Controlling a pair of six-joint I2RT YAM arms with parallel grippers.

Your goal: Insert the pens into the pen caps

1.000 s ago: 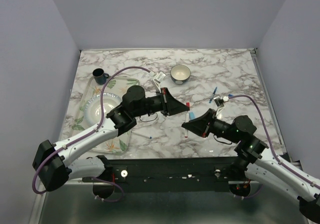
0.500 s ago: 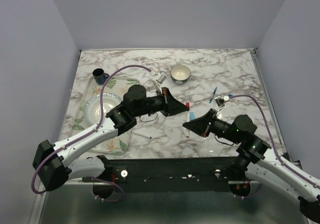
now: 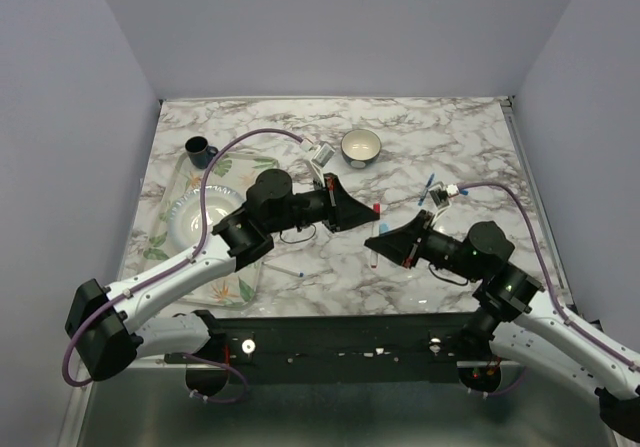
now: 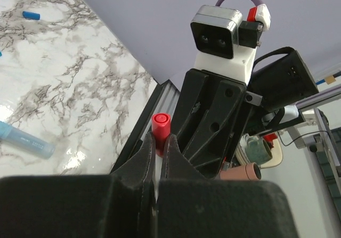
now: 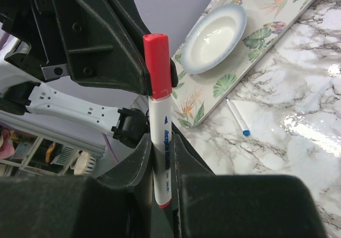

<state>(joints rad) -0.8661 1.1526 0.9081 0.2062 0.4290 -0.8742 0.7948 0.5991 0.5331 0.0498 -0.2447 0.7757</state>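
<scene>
Left hand [image 4: 158, 143] is closed just short of red cap [image 4: 160, 124]; right hand [image 5: 160, 152] grips white pen [image 5: 160, 118], well inside table [image 3: 480, 137] edges.

Our left arm [image 3: 180, 272] stretches from its base toward mid-table, and our right arm [image 3: 545, 317] bends inward to face it, so the two grippers point at each other with their tips nearly meeting. Our left gripper [image 3: 367, 216] is pinched fully closed just short of the cap [image 4: 160, 125], its fingers [image 4: 139, 161] almost touching. Our right gripper [image 3: 373, 245] sits just nearer our bases, its jaws narrow and clamped on the pen [image 5: 160, 142].
</scene>
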